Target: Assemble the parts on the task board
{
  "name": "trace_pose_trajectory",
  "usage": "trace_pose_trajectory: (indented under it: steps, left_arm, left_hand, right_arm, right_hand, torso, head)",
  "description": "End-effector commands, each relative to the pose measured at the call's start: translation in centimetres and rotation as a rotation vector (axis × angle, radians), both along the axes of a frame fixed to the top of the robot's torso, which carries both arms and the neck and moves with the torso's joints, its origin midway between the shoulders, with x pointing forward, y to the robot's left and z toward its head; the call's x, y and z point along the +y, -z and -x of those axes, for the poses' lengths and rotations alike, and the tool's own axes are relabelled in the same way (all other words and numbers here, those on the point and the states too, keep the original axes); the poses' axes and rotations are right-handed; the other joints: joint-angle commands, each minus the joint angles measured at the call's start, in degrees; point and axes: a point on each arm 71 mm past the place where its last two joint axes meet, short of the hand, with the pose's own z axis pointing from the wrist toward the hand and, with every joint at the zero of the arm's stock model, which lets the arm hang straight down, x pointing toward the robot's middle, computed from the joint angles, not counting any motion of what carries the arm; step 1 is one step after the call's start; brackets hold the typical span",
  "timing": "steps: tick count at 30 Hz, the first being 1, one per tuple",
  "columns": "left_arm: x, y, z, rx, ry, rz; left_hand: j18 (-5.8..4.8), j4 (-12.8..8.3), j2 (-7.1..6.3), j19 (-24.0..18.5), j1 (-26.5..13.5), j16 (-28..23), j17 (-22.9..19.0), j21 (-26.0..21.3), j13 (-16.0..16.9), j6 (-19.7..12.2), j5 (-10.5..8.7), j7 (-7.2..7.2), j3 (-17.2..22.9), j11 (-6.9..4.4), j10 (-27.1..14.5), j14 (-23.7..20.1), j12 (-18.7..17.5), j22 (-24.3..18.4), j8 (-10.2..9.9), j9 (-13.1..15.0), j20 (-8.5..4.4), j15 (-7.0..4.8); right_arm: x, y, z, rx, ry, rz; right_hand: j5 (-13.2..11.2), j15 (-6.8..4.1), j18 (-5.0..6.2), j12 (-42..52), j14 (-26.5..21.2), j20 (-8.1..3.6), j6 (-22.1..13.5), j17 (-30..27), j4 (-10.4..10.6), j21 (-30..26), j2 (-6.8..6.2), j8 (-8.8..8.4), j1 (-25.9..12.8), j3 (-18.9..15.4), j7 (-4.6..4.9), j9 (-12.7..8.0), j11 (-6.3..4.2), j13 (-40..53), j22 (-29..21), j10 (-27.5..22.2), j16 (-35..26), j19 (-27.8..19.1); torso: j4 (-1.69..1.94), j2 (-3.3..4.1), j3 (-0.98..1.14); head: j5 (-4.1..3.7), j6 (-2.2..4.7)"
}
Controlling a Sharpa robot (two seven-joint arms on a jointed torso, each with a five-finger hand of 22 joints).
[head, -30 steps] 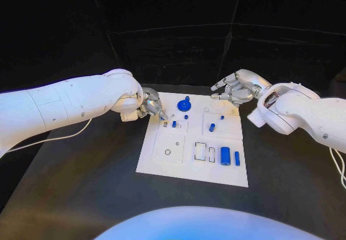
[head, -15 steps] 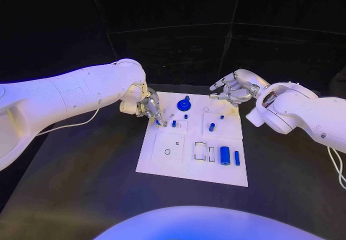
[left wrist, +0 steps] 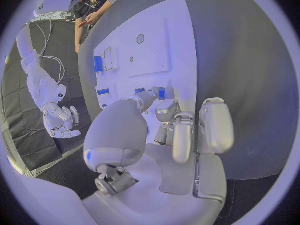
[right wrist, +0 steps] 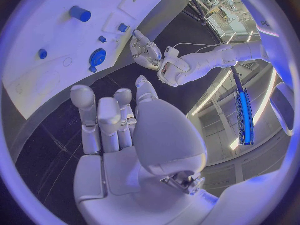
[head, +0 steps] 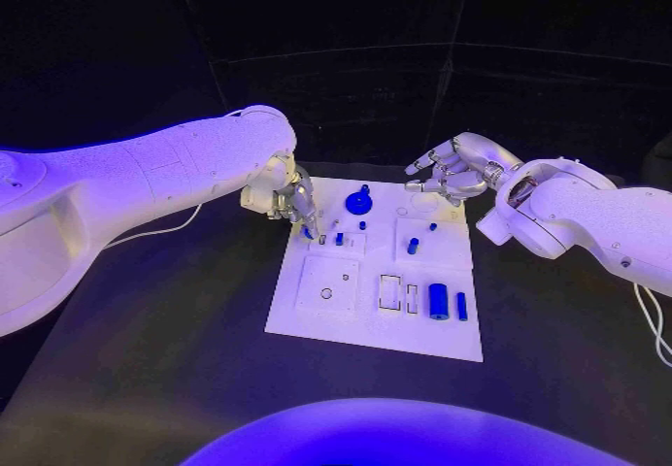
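Note:
The white task board (head: 316,316) lies mid-table. On it are a blue gear (head: 358,203), short blue pegs (head: 412,247), a thick blue cylinder (head: 438,302) and a thin blue bar (head: 461,307). My left hand (head: 291,202) points its fingers down over the board's far-left corner. Its thumb and a fingertip pinch a small blue peg (head: 308,233) (left wrist: 161,92), close beside another standing peg (head: 338,239). My right hand (head: 455,170) hovers above the far-right corner with loosely bent fingers (right wrist: 100,115) spread and nothing in them.
Square and slot recesses (head: 390,291) and a round hole (head: 325,292) mark the board's near half. Black table (head: 168,330) surrounds the board on all sides. My left forearm (head: 154,184) spans the space to the left of the board.
My left hand has stayed almost in place but has tilted its fingertips down onto the board's far-left corner. The right hand has barely moved.

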Motion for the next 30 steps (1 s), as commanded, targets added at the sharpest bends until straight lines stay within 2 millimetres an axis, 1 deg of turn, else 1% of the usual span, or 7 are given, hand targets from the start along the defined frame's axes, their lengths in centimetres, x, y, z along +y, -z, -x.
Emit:
trace_pose_trajectory:
  steps: [1,7,11,15,25,27,30]
  left_arm:
    - [-0.3,0.0,0.0,0.007,0.018,-0.033]
    - [-0.9,0.2,0.0,0.004,0.024,-0.031]
    - [-1.3,0.3,0.0,0.007,0.030,-0.029]
    - [-1.6,0.4,0.0,0.010,0.033,-0.029]
    - [-2.1,0.7,-0.1,0.006,0.043,-0.043]
    - [-2.1,0.8,-0.1,0.010,0.047,-0.050]
    - [-2.1,0.8,-0.2,0.011,0.048,-0.061]
  left_hand:
    - [0.62,-4.0,0.64,-0.1,0.4,0.2,15.1,0.3,0.1,0.8,0.17,-0.04,3.1,0.00,0.3,6.2,0.3,0.1,-0.6,-0.2,-0.10,0.41]
    - [0.61,-4.2,0.81,0.0,0.4,0.2,15.1,0.3,0.2,0.9,0.17,-0.04,2.7,0.00,0.4,6.2,0.3,0.2,-0.8,-0.3,-0.10,0.41]
    - [0.60,-4.2,0.91,0.0,0.4,0.2,15.1,0.4,0.2,0.9,0.17,-0.04,2.6,0.00,0.4,6.2,0.3,0.2,-0.9,-0.3,-0.10,0.40]
    - [0.60,-4.4,0.95,0.0,0.5,0.2,15.1,0.4,0.1,1.0,0.17,-0.06,2.4,-0.01,0.3,6.2,0.2,0.2,-1.0,-0.3,-0.11,0.40]
    - [0.60,-4.6,1.03,0.0,0.6,0.2,15.1,0.4,0.1,1.1,0.17,-0.08,2.1,-0.03,0.3,6.2,0.3,0.3,-1.2,-0.4,-0.11,0.39]
    - [0.57,-4.7,1.06,0.0,0.6,0.2,15.1,0.5,0.1,1.2,0.17,-0.09,2.0,-0.04,0.3,6.2,0.2,0.4,-1.3,-0.4,-0.11,0.39]
    - [0.56,-4.8,1.07,0.1,0.7,0.2,15.1,0.5,0.1,1.2,0.17,-0.10,1.9,-0.05,0.3,6.2,0.2,0.4,-1.3,-0.4,-0.11,0.39]
  right_arm:
    - [0.2,-0.1,0.0,-0.002,-0.008,-0.004]
    - [0.2,-0.1,0.0,-0.003,-0.009,-0.005]
    - [0.3,-0.2,0.0,-0.004,-0.010,-0.006]
    - [0.4,-0.2,0.0,-0.004,-0.012,-0.006]
    - [0.5,-0.1,0.0,-0.003,-0.013,-0.006]
    - [0.5,-0.1,0.0,-0.002,-0.014,-0.006]
    - [0.5,-0.1,-0.1,-0.001,-0.014,-0.005]
  right_hand:
    - [0.4,0.00,0.53,0.2,0.4,0.07,-0.4,0.0,0.4,-0.4,0.21,0.21,0.2,-0.1,0.12,0.1,-0.01,-0.1,-0.1,-0.5,-0.3,-0.1]
    - [0.4,0.00,0.53,0.2,0.4,0.07,-0.4,0.0,0.4,-0.4,0.21,0.21,0.2,-0.1,0.12,0.1,-0.01,-0.1,-0.1,-0.5,-0.3,-0.1]
    - [0.4,0.00,0.53,0.2,0.4,0.07,-0.4,0.0,0.4,-0.4,0.21,0.21,0.2,-0.1,0.12,0.1,-0.01,-0.1,-0.1,-0.5,-0.3,-0.1]
    - [0.4,0.00,0.53,0.2,0.4,0.07,-0.4,0.0,0.4,-0.4,0.21,0.21,0.2,-0.1,0.12,0.1,-0.01,-0.1,-0.1,-0.5,-0.3,-0.1]
    - [0.5,0.00,0.52,0.2,0.4,0.07,-0.4,0.0,0.4,-0.4,0.25,0.23,0.3,-0.1,0.12,0.1,-0.02,-0.1,0.0,-0.5,-0.4,-0.1]
    - [0.5,0.00,0.52,0.2,0.4,0.07,-0.4,0.0,0.4,-0.4,0.25,0.23,0.3,-0.1,0.12,0.1,-0.02,-0.1,0.0,-0.5,-0.4,-0.1]
    - [0.5,0.00,0.52,0.2,0.4,0.07,-0.4,0.0,0.4,-0.4,0.25,0.23,0.3,-0.1,0.12,0.1,-0.02,-0.1,0.0,-0.5,-0.4,-0.1]
  torso:
    - [-0.06,0.01,0.04]
    - [0.00,-0.02,0.02]
    - [0.02,0.00,0.06]
    - [-0.02,-0.02,0.00]
    - [-0.02,-0.01,0.01]
    - [-0.20,0.00,-0.03]
    - [-0.25,0.00,-0.05]
  head:
    - [-0.05,-0.06]
    - [-0.16,-0.02]
    - [-0.28,-0.05]
    - [-0.21,-0.08]
    - [-0.35,-0.23]
    - [-0.36,-0.23]
    - [-0.37,-0.26]
